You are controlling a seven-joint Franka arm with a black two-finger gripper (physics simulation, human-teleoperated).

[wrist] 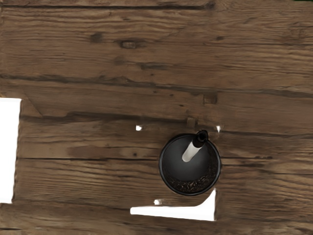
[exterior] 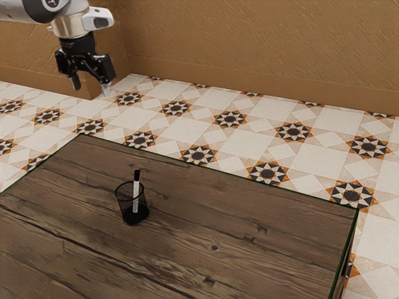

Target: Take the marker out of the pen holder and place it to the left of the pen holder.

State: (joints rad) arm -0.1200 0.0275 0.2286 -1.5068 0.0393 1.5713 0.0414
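Tiled floor point(exterior: 206, 134) and a brown wall point(exterior: 249, 50) lie beyond the gripper point(exterior: 91, 87); nearer than these, a plank table point(exterior: 187, 249) spreads below and out ahead of it. The gripper hangs high, its fingers point(exterior: 75, 81) apart with nothing between them. Lower than the gripper and toward the exterior view's right stands the holder point(exterior: 122, 202), a small mesh cup, upright on the table. Inside it, the marker point(exterior: 136, 191) leans by the rim, its black cap point(exterior: 136, 175) sticking up clear of the mesh.

The step in hand, as I judge it, is the reach for the marker. Best to bring the gripper over the cap rather than over the cup's middle, since the marker sits off to one side. Turn the hand so that the fingers pass on either side of the cap, neither coming down on the rim. Lower slowly, stop above the mesh, and close on the cap and what shows of the barrel. A grip too high may slip or pull the cap off; one too low may catch the holder. Then lift straight up until the tip clears the rim, before any move sideways to the holder's left.
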